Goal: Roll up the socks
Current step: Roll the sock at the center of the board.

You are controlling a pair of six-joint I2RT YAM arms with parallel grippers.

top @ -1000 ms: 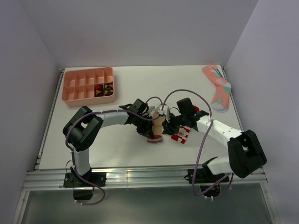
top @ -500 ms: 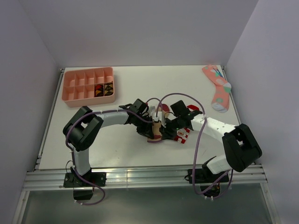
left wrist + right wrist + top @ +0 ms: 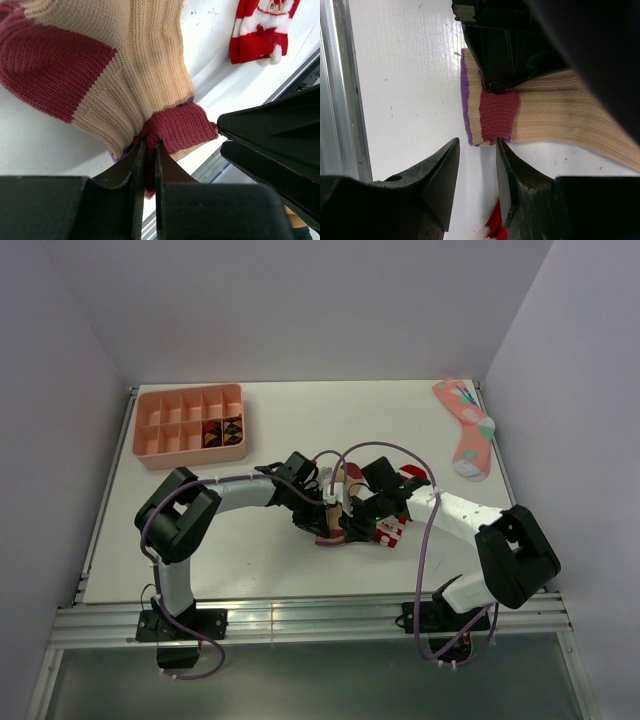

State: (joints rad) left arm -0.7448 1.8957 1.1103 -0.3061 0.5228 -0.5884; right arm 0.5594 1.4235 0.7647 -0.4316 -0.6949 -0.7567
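Where the tan sock (image 3: pixel 150 60) lies bunched near the middle of the worktop (image 3: pixel 260 560), the left fingers (image 3: pixel 122 172) clench a dark red fold of it. The red-and-white sock (image 3: pixel 260 30) rests just beside it. The right fingers (image 3: pixel 437 172) stand parted and empty at the purple-edged cuff.

You can read no text, label, brand or no. in these pics. The red-and-white sock (image 3: pixel 260 30), right of the tan sock (image 3: pixel 125 65) in left wrist view, carries pattern only, no letters.
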